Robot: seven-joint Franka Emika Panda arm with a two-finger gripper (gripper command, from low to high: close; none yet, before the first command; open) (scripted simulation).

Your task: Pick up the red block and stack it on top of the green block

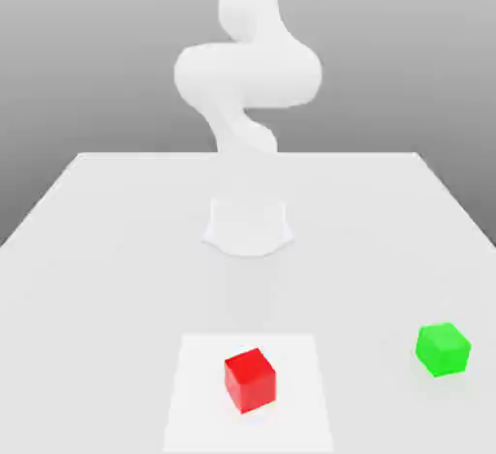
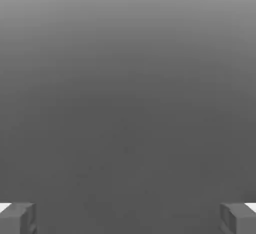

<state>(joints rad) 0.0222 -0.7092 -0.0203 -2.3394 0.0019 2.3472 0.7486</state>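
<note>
Two small cubes are lying in front of you on the worktop (image 1: pixel 116 278), one red and one green. The red block (image 1: pixel 250 380) is resting on a pale square patch (image 1: pixel 199 404), near the worktop's edge that is closest to the exterior view. It is sitting a little turned, and the patch is showing on all sides around it. The green block (image 1: pixel 443 349) is resting directly on the worktop, outside the patch, toward the corner at the exterior view's right. The two blocks are standing well apart, and nothing is standing between them. Behind them, toward the far edge, the white arm (image 1: pixel 248 75) is rising from its base (image 1: pixel 248 227). Nothing is lying on top of either block. In the hand view, your gripper (image 2: pixel 128 223) is standing wide, with its two fingers (image 2: pixel 20 220) far from each other, and it is holding nothing. You are counting one red block, one green block, one patch, one arm and one gripper. The red block is not touching the green one.
</note>
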